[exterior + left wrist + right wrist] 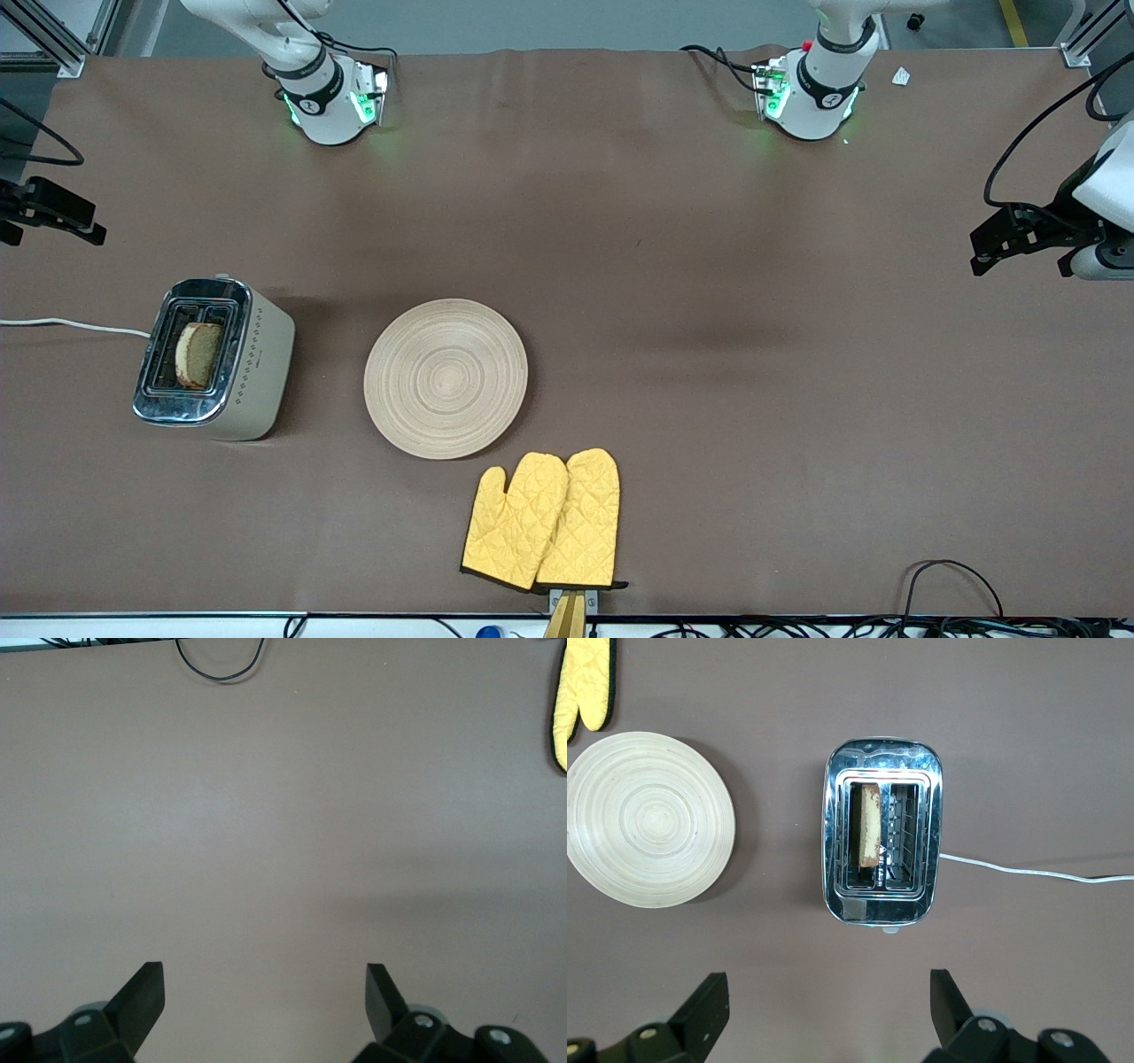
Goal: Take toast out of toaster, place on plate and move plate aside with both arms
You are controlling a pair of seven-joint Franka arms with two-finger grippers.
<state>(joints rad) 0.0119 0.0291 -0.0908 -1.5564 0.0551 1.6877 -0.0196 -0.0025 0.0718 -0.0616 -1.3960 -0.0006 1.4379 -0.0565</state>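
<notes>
The toast (199, 354) stands upright in one slot of a chrome and cream toaster (217, 359) at the right arm's end of the table. It also shows in the right wrist view (870, 826), in the toaster (883, 846). The round wooden plate (446, 378) lies bare beside the toaster, toward the table's middle, and shows in the right wrist view (648, 819). My right gripper (62, 217) hangs open and empty at the table's end near the toaster (828, 1005). My left gripper (1010, 239) is open and empty over bare table at the left arm's end (264, 997).
Two yellow quilted oven mitts (545, 521) lie nearer the front camera than the plate, at the table's edge. The toaster's white cord (71, 325) runs off the table's end. Loose black cables (948, 576) lie at the near edge toward the left arm's end.
</notes>
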